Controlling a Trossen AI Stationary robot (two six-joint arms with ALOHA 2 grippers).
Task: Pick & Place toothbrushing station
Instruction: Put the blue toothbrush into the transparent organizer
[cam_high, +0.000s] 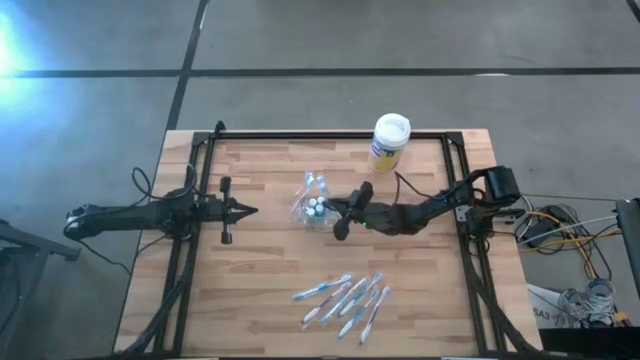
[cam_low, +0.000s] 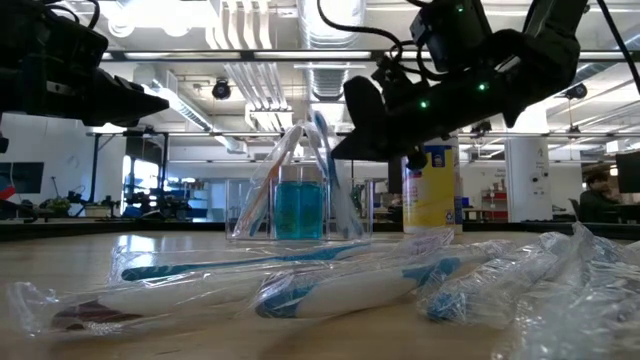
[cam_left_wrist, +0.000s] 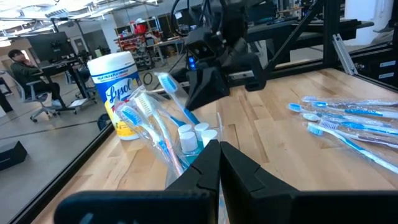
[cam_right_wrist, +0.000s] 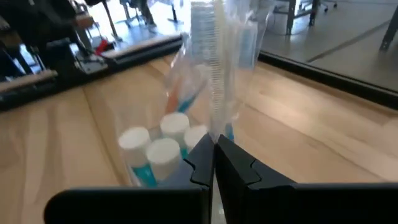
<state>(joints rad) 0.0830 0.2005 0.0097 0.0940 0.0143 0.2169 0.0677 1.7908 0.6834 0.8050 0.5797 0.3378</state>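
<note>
Holder: a small clear plastic holder (cam_high: 312, 205) stands upright near the middle of the wooden table, a little toward the far edge, between the two grippers.
Holder contents: wrapped slim white-blue-pink toothbrushes (cam_left_wrist: 163, 118) lean up out of it, and small white tubes with teal ends (cam_right_wrist: 158, 152) stand clustered inside; the low view shows the teal mass low in the clear walls.
Right gripper: the right gripper (cam_high: 331, 210) sits right against the holder's side, its dark fingers (cam_right_wrist: 231, 163) pressed together with no gap. In its wrist view a wrapped toothbrush rises just above the meeting fingertips; whether the tips pinch the wrapping or only touch it cannot be told.
Loose brushes: a row of plastic-wrapped white-and-blue toothbrushes (cam_high: 345, 298) lies flat on the near half of the table, well apart from the holder; in the low view they fill the foreground in crinkled clear film.
Left gripper: the left gripper (cam_high: 250, 211) hangs to the holder's left, pointing at it across a bare strip of wood, its fingers (cam_left_wrist: 202, 171) clenched on nothing.
Canister: a larger white-lidded canister with a yellow and blue label (cam_high: 388, 141) stands upright at the far edge, apart from the holder.
Table: a light butcher-block wooden table (cam_high: 260, 290) framed by black rails.
Room: a seated person (cam_left_wrist: 28, 74) shows at a desk far behind the table.
</note>
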